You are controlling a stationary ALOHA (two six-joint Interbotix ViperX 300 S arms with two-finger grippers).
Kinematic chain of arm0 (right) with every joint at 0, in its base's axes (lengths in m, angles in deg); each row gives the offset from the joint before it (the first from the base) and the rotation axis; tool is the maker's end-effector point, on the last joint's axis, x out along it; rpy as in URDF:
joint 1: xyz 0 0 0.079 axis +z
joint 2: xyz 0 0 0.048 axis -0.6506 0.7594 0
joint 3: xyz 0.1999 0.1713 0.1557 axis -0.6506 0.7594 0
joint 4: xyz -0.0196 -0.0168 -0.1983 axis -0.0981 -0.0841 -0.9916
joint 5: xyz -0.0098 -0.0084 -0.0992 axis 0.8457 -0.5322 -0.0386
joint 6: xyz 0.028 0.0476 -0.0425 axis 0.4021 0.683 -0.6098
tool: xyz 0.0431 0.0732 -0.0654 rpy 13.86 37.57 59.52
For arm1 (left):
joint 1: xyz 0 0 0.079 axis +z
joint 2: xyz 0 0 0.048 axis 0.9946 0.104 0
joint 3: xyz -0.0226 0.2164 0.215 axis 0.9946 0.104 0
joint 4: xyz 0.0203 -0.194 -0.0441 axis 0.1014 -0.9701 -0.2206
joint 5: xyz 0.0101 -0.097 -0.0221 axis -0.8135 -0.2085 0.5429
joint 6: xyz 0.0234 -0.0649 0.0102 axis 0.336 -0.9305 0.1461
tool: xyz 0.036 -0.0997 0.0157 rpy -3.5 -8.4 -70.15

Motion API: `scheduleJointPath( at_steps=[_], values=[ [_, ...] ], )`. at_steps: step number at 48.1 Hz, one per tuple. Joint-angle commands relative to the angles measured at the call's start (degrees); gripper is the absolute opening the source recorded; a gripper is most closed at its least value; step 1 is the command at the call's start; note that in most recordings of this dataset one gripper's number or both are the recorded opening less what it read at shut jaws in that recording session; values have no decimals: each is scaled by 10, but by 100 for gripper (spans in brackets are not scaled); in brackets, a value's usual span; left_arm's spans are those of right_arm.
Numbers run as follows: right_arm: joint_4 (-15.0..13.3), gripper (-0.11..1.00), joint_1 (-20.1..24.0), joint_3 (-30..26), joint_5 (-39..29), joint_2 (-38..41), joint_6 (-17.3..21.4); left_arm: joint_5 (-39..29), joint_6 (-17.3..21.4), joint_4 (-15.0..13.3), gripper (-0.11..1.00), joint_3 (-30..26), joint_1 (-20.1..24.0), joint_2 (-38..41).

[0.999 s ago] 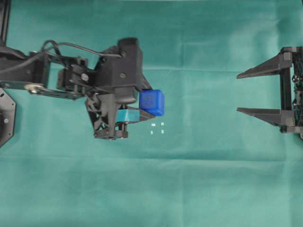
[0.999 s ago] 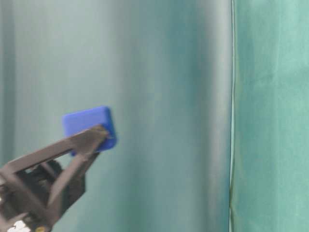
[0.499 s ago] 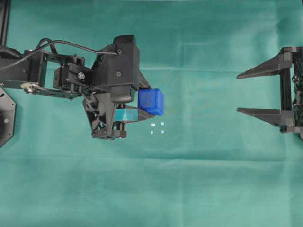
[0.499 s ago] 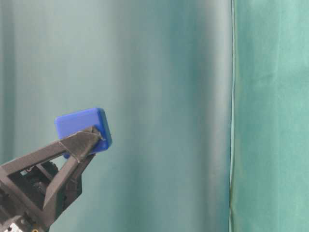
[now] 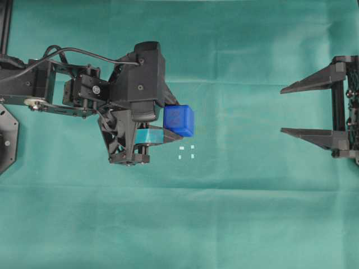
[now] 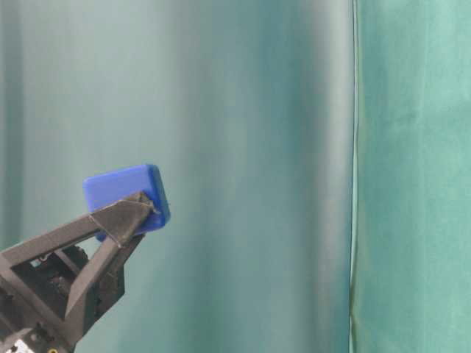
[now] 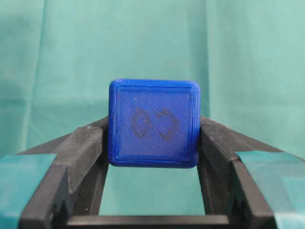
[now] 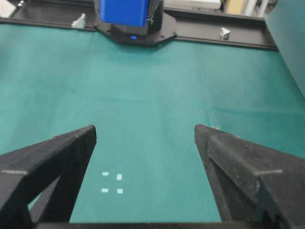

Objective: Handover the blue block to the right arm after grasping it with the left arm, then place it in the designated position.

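Note:
The blue block [image 5: 179, 120] is pinched between the teal-taped fingers of my left gripper [image 5: 174, 120], lifted off the green cloth. In the left wrist view the blue block [image 7: 154, 123] fills the gap between both fingertips of my left gripper [image 7: 153, 126], its embossed face toward the camera. From table level the blue block [image 6: 125, 198] sits at the fingertip, raised. The designated position [image 5: 187, 152], four white marks, lies on the cloth just below and right of the block. My right gripper [image 5: 281, 110] stands open at the far right, nothing between its fingers; the marks [image 8: 112, 183] show ahead of it.
Green cloth [image 5: 235, 213] covers the whole table. The left arm's black base [image 8: 136, 33] and a black frame rail run along the far edge in the right wrist view. A cable [image 5: 84, 53] loops over the left arm.
The left arm drew back slightly to the left with the block during the first half second, then held still. The right gripper has not moved.

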Motion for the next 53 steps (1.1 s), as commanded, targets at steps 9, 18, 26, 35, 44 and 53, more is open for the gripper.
scheduleJointPath(
  at_steps=[9,18,26,35,44,53],
  values=[
    [-1,94,-1,-11,2,3,-1,5,1,2,47,-11,-2,-13],
    [-1,94,-1,-12,2,3,-1,5,1,2,47,-11,-2,-14],
    [-1,94,-1,-12,2,3,-2,6,2,2,47,-10,-2,-14],
    [-4,94,-1,-12,2,3,-2,32,4,2,47,3,-2,-24],
    [-5,94,-1,-13,2,2,-2,93,4,2,47,43,-2,-54],
    [-10,94,-1,-13,4,2,-2,231,4,2,47,108,-2,-91]
  ],
)
